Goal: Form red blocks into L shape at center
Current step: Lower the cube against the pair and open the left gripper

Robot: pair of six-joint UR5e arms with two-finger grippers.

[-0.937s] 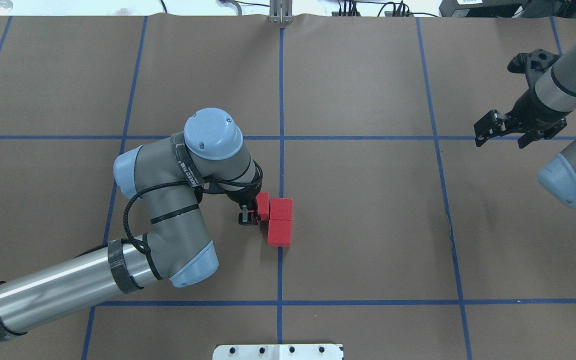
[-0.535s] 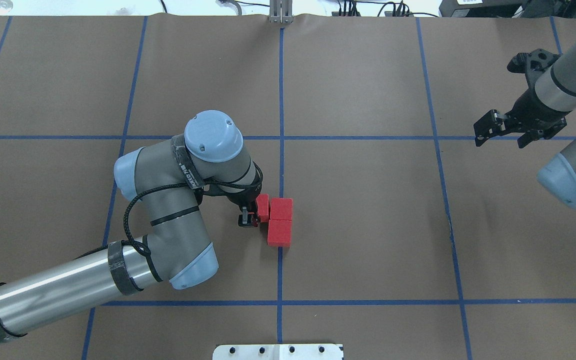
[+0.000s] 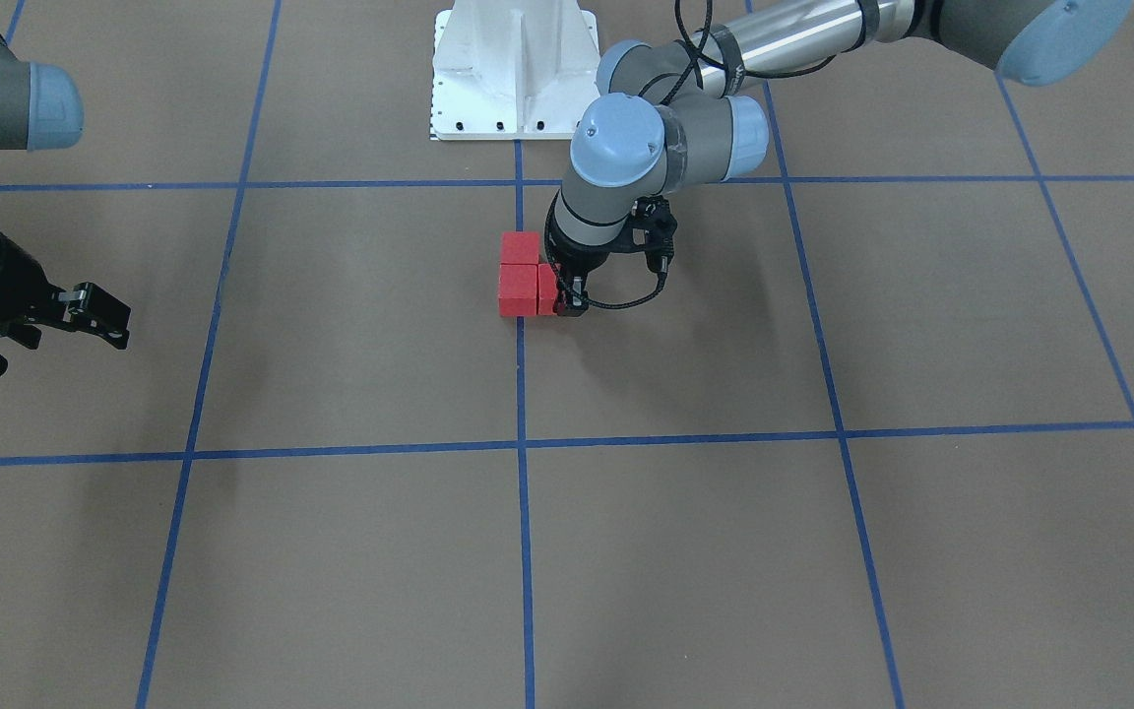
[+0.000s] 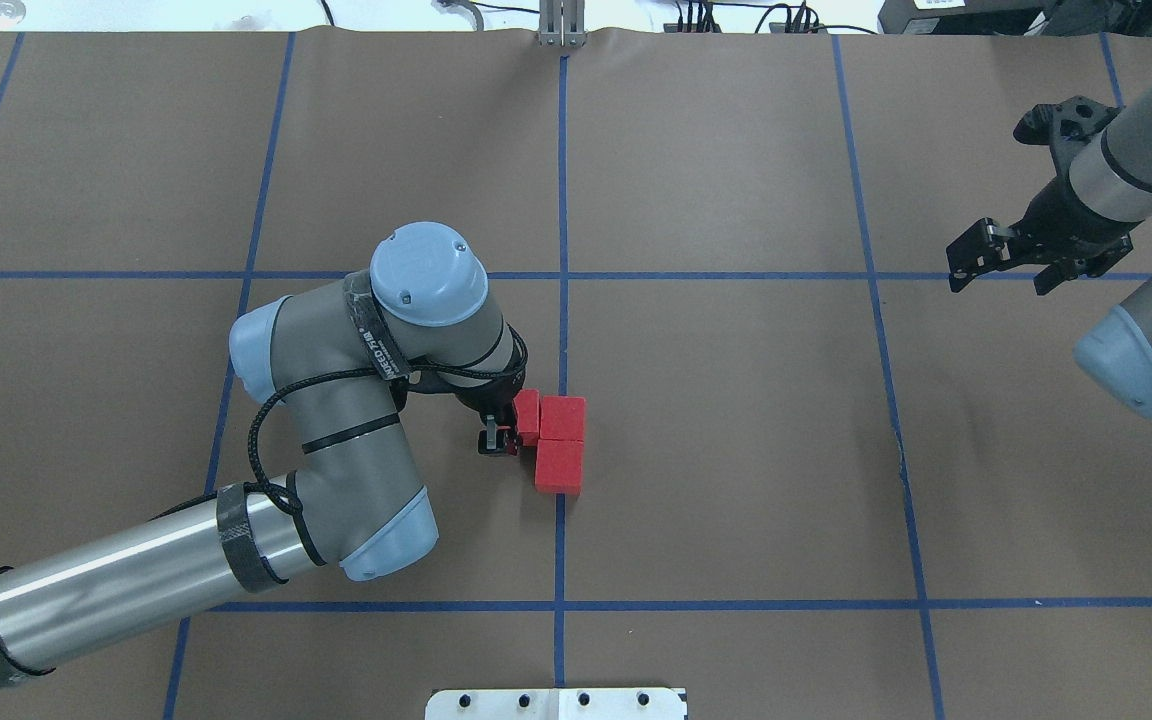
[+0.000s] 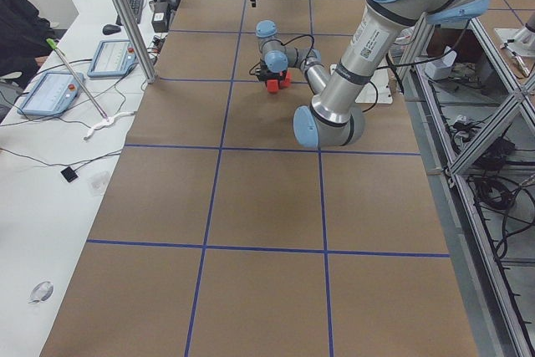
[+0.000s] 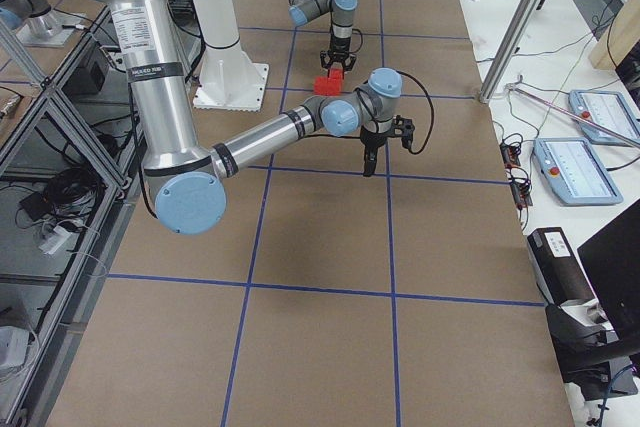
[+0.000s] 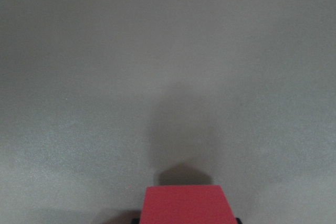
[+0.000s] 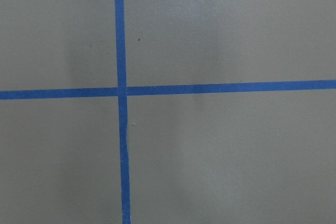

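Observation:
Three red blocks sit together at the center, by the blue grid line (image 4: 563, 330). Two of them (image 4: 563, 418) (image 4: 559, 466) lie in a row along the line. The third red block (image 4: 526, 416) sits against the far one's left side, so the three form an L. They also show in the front view (image 3: 520, 247) (image 3: 518, 289) (image 3: 546, 291). My left gripper (image 4: 501, 435) (image 3: 564, 295) is low over the floor and shut on the third block, which fills the bottom of the left wrist view (image 7: 185, 205). My right gripper (image 4: 1011, 270) (image 3: 40, 340) hangs open and empty far to the right.
The white robot base plate (image 4: 556, 703) (image 3: 513, 69) lies at the near edge of the brown floor. My left arm's elbow (image 4: 336, 440) looms left of the blocks. The right wrist view shows only a blue tape crossing (image 8: 121, 91).
My left wrist has shifted very slightly. The blocks have stayed in place. My right gripper has stayed where it was.

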